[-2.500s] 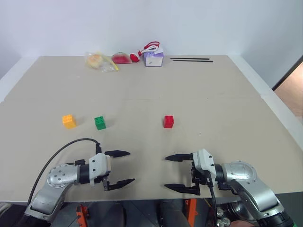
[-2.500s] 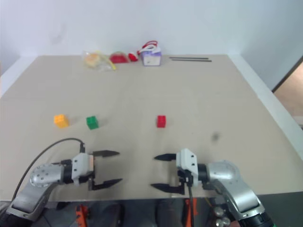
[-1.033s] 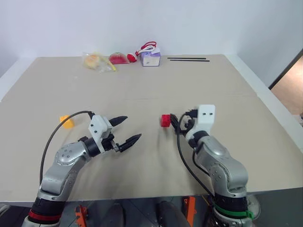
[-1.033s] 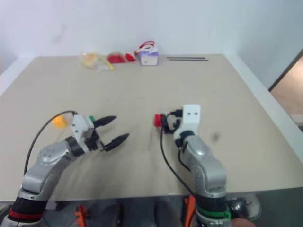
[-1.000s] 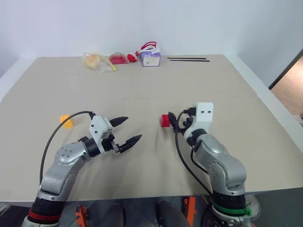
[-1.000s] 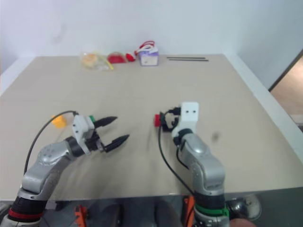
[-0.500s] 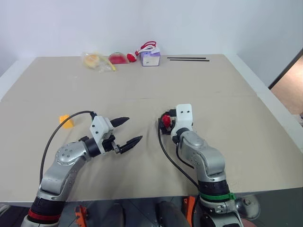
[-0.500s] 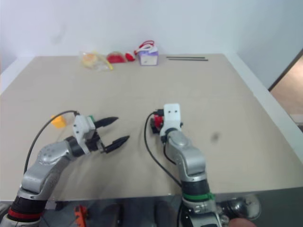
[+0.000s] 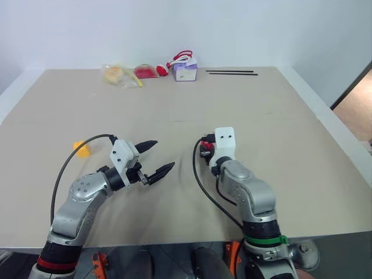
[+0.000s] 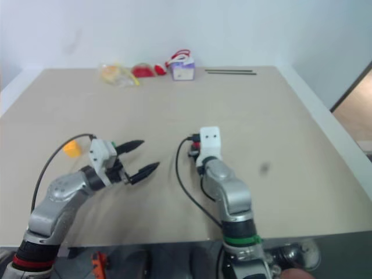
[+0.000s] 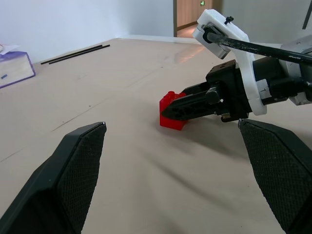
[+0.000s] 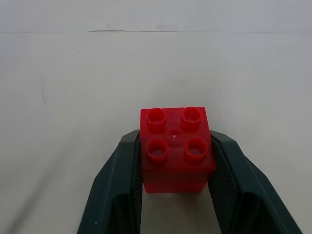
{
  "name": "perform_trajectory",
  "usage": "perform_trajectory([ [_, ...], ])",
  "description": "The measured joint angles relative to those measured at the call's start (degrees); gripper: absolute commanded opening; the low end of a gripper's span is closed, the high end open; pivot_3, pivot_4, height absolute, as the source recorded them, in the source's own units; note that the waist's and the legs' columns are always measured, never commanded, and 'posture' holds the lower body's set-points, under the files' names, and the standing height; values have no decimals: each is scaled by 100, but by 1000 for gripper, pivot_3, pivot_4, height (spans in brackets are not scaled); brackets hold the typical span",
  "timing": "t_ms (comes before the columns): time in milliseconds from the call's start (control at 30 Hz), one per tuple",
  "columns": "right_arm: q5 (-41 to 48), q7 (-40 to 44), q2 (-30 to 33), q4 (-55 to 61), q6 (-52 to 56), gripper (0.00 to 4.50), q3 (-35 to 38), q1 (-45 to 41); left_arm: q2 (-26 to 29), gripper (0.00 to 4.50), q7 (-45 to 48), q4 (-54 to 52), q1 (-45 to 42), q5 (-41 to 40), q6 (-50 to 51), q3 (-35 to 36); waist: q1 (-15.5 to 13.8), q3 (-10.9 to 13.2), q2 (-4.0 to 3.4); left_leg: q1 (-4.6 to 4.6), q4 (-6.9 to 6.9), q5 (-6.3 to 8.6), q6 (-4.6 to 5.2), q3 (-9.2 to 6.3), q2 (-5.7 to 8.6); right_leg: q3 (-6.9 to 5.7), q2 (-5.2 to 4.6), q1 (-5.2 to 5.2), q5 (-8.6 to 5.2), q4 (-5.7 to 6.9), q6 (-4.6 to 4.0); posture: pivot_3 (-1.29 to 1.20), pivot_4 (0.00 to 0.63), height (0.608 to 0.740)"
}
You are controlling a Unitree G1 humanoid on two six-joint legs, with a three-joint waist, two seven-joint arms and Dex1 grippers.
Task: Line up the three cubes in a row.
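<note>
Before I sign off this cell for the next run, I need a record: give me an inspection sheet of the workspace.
Surface: beige table, a seam running across its middle.
Job's things: red cube on the table between the right hand's fingers; yellow-orange cube at the left; green cube mostly hidden behind the left hand.
Clutter: purple-and-white box, plastic bag, red items and two thin black rods along the far edge.
Hands: right hand shut on the red cube; left hand open, holding nothing.
Cables: black cable looping over the left arm; another beside the right arm.
Surroundings: white wall; a doorway behind the right arm.
</note>
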State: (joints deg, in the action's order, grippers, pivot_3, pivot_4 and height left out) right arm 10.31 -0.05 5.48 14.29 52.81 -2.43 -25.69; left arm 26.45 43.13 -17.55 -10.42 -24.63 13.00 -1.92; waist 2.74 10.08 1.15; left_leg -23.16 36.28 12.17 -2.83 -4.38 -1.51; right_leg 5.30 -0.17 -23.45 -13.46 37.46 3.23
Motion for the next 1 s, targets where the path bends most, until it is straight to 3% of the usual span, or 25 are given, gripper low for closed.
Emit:
perform_trajectory([
  [33,60,261,221,43,-30,1246,38,5,56,4500,75,-1,0,-32,8,1,-2,0,-1,-2,0,0,0,0,1,0,-1,0,-1,-1,2,0,150,740],
  [100,285,1430,1320,214,-401,1246,-71,106,282,4500,385,-25,4,-132,54,3,-3,6,-6,-7,-1,0,0,2,7,3,-7,1,-3,-11,4,0,150,740],
  [200,699,3640,2868,456,-1444,1246,-158,510,702,4500,1083,-34,31,-265,39,-2,6,8,-6,-1,-10,11,15,11,3,5,-5,4,-12,-21,8,0,150,740],
  [300,1224,5423,3659,490,-2002,1246,-285,764,904,4500,1671,20,-26,-317,-92,-40,37,9,-6,10,-16,26,41,21,-8,12,7,2,-17,-20,0,0,150,740],
  [400,1360,6501,4016,488,-2529,1246,-525,769,1084,4500,2177,108,-122,-375,-170,-55,51,11,-2,13,-13,26,42,22,-22,13,23,1,-14,-19,-6,0,150,740],
  [600,928,6959,3812,-34,-3352,1246,-1083,484,1237,4500,2728,268,-163,-400,-318,-53,49,19,10,13,2,26,41,33,-19,25,19,3,-19,-19,-20,0,150,740],
  [933,545,7027,3516,-678,-3464,1246,-1326,282,1243,4500,2619,250,-15,-391,-321,-33,2,25,19,8,3,26,41,35,-16,27,14,0,-6,-19,3,0,150,740],
  [1000,522,7138,3544,-681,-3441,2317,-1354,253,1260,4500,2581,228,7,-384,-321,-24,3,25,19,9,3,26,41,35,-16,28,14,1,-5,-19,4,0,150,740],
])
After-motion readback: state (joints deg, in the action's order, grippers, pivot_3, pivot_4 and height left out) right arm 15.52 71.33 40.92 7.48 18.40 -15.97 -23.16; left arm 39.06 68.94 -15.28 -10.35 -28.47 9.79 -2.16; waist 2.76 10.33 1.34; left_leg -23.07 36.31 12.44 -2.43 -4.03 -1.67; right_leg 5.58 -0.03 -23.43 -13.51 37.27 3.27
